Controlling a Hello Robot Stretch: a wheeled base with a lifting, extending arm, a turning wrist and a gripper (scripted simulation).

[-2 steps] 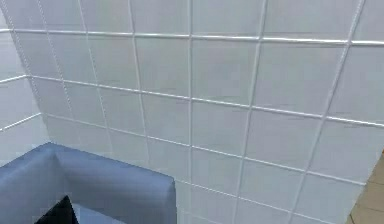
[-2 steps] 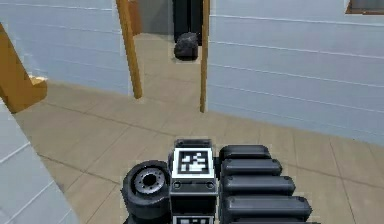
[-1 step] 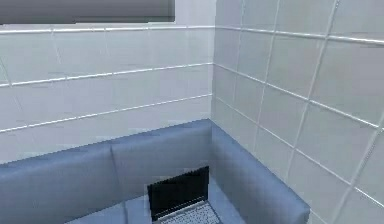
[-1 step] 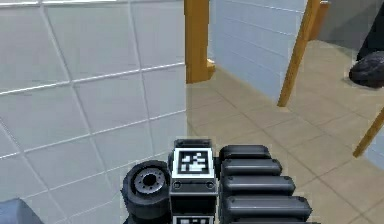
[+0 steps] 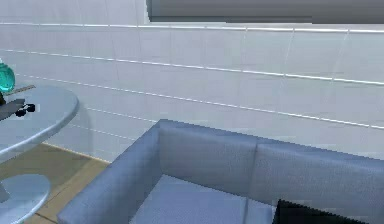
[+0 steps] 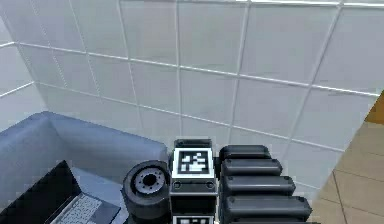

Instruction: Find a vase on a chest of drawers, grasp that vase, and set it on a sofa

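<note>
Sofa [image 5: 205, 155] in blue-grey upholstery is pictured in the forward view's lower middle and right, its back set against a white tiled wall [image 5: 200, 70]. At that view's bottom right a flat black thing [image 5: 320, 212] is seen lying on the seat. A round grey table [image 5: 45, 120] on a pedestal is shown at the left, near the sofa's arm, over a tan wooden floor [image 5: 65, 170]. On the tabletop a teal rounded thing [image 5: 5, 78], cut by the picture's left edge, is seen standing, with a small dark thing [image 5: 22, 108] next to it. Whether the teal thing is the vase cannot be told. A dark panel [image 5: 260, 8] is seen high on the wall.

In the arm side view the sofa [image 6: 40, 150] is seen at the lower left, in the corner of the tiled walls, with a laptop [image 6: 68, 198] laid on its seat, lid raised. The arm [image 6: 255, 185] is shown as stacked dark segments at the bottom edge, with a white marker square [image 6: 195, 163] at its end. The wrist joint is seen as a dark round body left of the square, near the laptop. How the jaws stand cannot be told, nor whether anything is held.
</note>
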